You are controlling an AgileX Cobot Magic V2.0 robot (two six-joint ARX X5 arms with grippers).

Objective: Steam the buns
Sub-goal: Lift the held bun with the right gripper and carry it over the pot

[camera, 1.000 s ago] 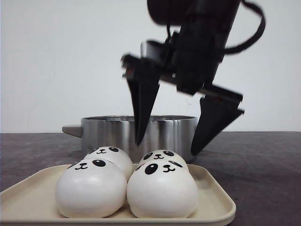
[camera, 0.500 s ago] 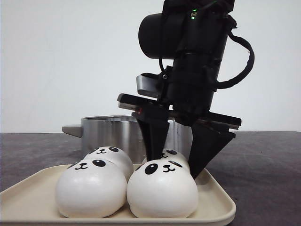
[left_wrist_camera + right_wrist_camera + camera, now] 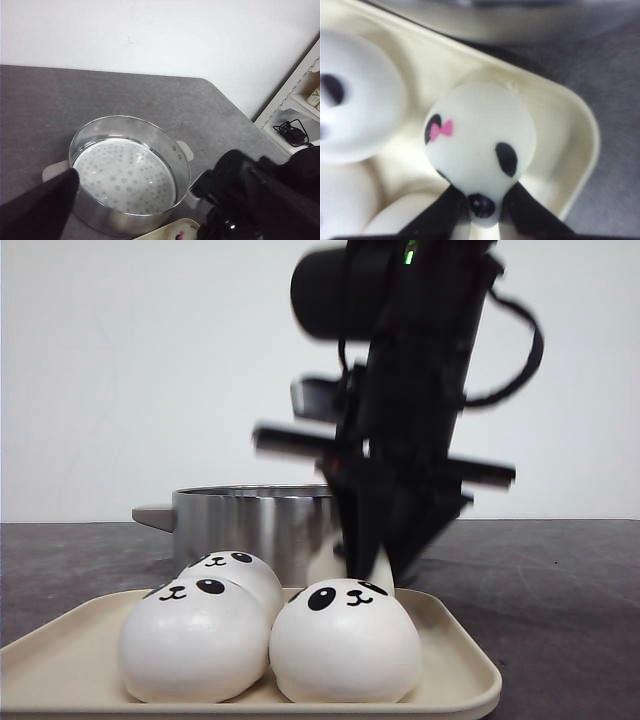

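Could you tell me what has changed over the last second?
The right end effector came down from just above the back right panda bun and closed on it, squeezing it. The other three buns, the tray and the pot stayed put.

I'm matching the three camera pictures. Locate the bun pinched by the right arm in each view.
Front view: the gripped bun is mostly hidden, a pale sliver behind the right gripper, above the tray.
Left wrist view: not in it; only the steamer pot and a tray corner.
Right wrist view: centre, squeezed between the fingers.
Shared landmark: the cream tray.
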